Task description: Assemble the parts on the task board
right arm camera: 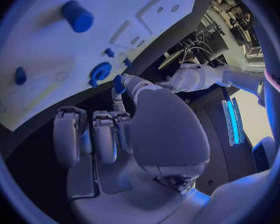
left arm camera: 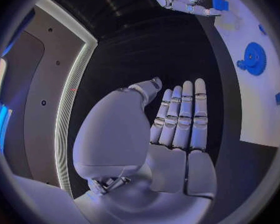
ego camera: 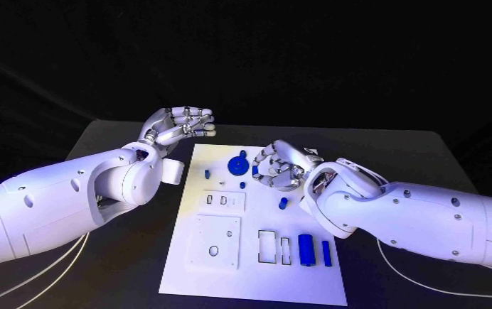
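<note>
The right hand (ego camera: 279,167) hovers over the far part of the board (ego camera: 205,266), with its fingers curled in, and it pinches a small blue part (right arm camera: 118,83) between the thumb and a finger; the right wrist view shows this part at the fingertips, and the left wrist view shows it also (left arm camera: 219,4). The step in hand seems to be to carry this part to its seat on the board, probably near the gear (ego camera: 238,163), which lies just beside the hand toward the far left corner. To do it well, the hand should go down slowly and keep the part upright, and it should let go only when the part sits fully in its place. The pinch is small, so the part can turn or slip if the move is fast. The slots in the small white plate are in plain view in the head view, but it cannot be told which hole is meant. The left hand (ego camera: 183,126) is off the board, just beside its far left corner, holds nothing, and its fingers are partly bent and close together. A blue cylinder (ego camera: 308,242) lies near the near right corner of the board, well apart from both hands.
</note>
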